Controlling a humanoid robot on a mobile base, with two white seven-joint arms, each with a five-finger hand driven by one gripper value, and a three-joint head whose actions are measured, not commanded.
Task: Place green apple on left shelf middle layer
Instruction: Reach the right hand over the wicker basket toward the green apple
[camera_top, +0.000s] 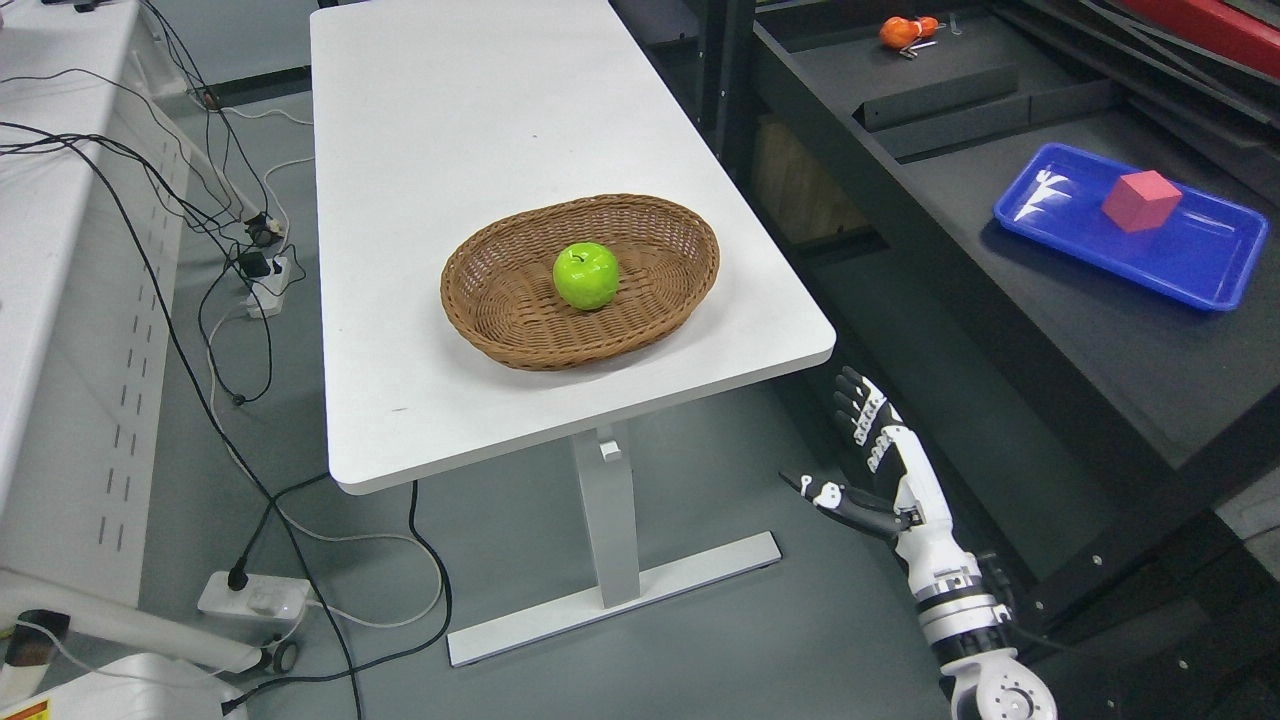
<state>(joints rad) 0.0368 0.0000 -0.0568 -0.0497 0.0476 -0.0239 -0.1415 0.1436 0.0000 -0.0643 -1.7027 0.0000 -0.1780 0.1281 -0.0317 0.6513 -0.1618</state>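
Since the green apple (586, 276) at frame centre in the basket (490, 310) looks glossy, rigid and probably slippery, wrap your empty, spread right hand (868, 455) around its widest part.

A white counter (450, 120) carries a brown wicker basket (500, 310) near its near right corner, with a green apple (586, 276) lying in the basket. On the dark shelf (1050, 330) to the right lies a blue tray (1200, 260) holding a red cube (1140, 200).
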